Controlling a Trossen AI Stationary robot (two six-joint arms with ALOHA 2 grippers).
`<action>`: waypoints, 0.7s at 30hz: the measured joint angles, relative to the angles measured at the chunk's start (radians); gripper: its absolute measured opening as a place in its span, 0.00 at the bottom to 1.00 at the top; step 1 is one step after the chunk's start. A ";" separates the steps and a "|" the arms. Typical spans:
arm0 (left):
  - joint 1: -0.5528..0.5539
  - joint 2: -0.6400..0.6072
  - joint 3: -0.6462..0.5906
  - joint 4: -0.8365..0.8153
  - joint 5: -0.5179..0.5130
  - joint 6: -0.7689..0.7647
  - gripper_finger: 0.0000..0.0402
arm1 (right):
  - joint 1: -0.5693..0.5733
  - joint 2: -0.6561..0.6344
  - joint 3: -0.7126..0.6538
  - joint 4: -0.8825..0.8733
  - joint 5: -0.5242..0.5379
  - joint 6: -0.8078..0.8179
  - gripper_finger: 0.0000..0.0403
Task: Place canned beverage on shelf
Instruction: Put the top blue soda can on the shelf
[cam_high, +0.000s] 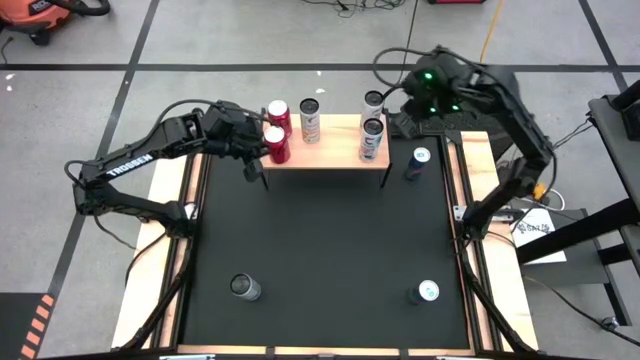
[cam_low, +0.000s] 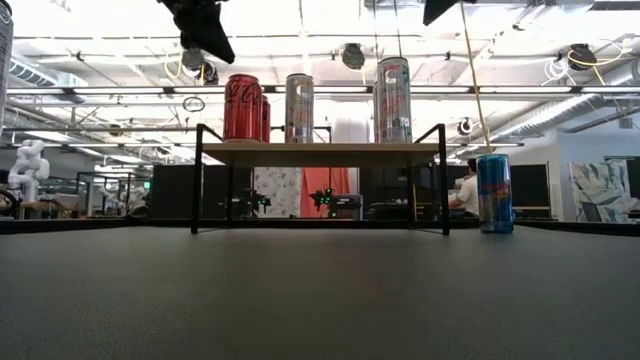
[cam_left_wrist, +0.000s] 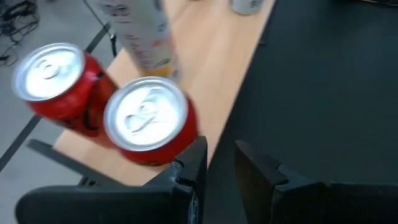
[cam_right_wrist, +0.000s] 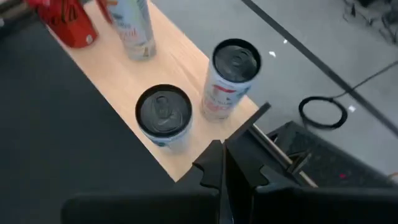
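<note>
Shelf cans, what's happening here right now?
Five cans stand on the shelf: two red cans left, a tall one, two silver ones right. Three cans remain on the black mat. The left pincer is slightly open, the right one shut and empty: left pincer by the red cans, right pincer by the silver pair.

Short red soda cans (cam_high: 277, 146) I counted on the wooden-topped, black-legged shelf (cam_high: 335, 155): two
Tall slim pale cans (cam_high: 310, 119) I saw there: three
Cans I found standing on the black mat (cam_high: 330, 240): three, one a blue can (cam_high: 417, 162)
</note>
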 joint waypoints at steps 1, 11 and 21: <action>-0.013 0.000 0.000 0.000 0.000 -0.011 0.20 | 0.000 -0.010 0.000 -0.006 0.001 0.025 0.00; -0.137 0.009 0.000 0.008 0.002 -0.056 0.20 | 0.003 -0.034 0.000 -0.019 0.000 0.132 0.00; -0.210 0.011 0.000 0.008 0.002 -0.102 0.20 | 0.003 -0.034 0.000 -0.018 0.000 0.169 0.00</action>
